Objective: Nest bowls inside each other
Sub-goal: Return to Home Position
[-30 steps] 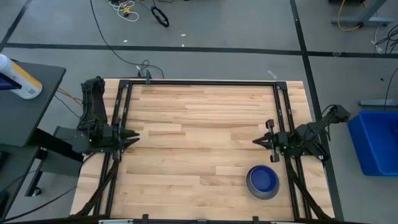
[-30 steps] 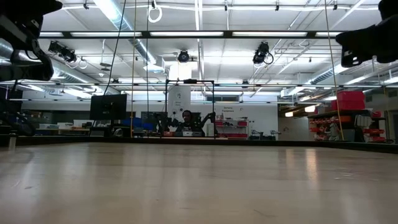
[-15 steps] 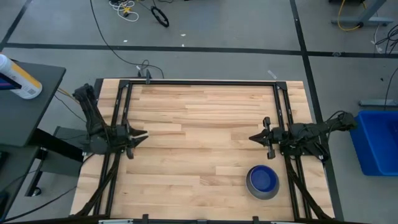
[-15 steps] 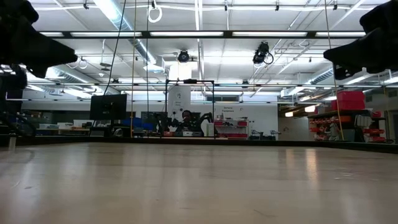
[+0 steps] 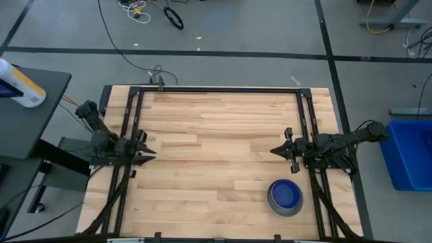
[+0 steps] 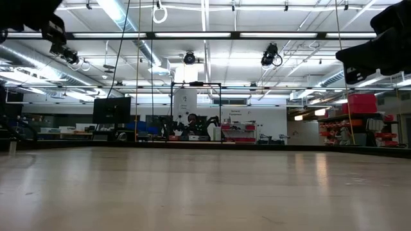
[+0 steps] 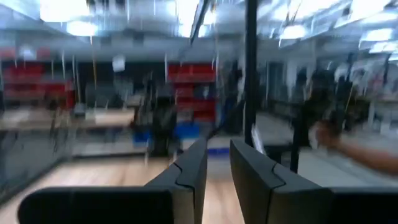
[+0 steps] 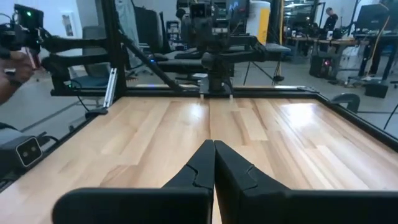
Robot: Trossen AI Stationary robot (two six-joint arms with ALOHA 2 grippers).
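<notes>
A grey bowl [image 5: 273, 200] stands on its base on the wooden table [image 5: 216, 121], near the near right corner, with a dark blue bowl [image 5: 286, 194] nested inside it. My right gripper [image 5: 273, 151] is shut and empty, level, just on the far side of the bowls and pointing toward the table's left. At the table's left edge my left gripper [image 5: 146, 154] points toward the right. The left wrist view shows a narrow gap at my left gripper [image 7: 217, 163], with nothing in it. My right gripper [image 8: 213, 149] shows its fingers meeting.
A black frame [image 5: 216, 90] runs round the table's edges. A blue bin [image 5: 409, 152] stands on the floor to the right, and a bottle [image 5: 19, 84] lies on a dark side table to the left. A person's hand [image 7: 339, 140] shows beyond the table.
My left arm has folded back and its upper part has swung toward the near edge. Its gripper has turned and shifted slightly at the left edge. The bowls have stayed where they were.
</notes>
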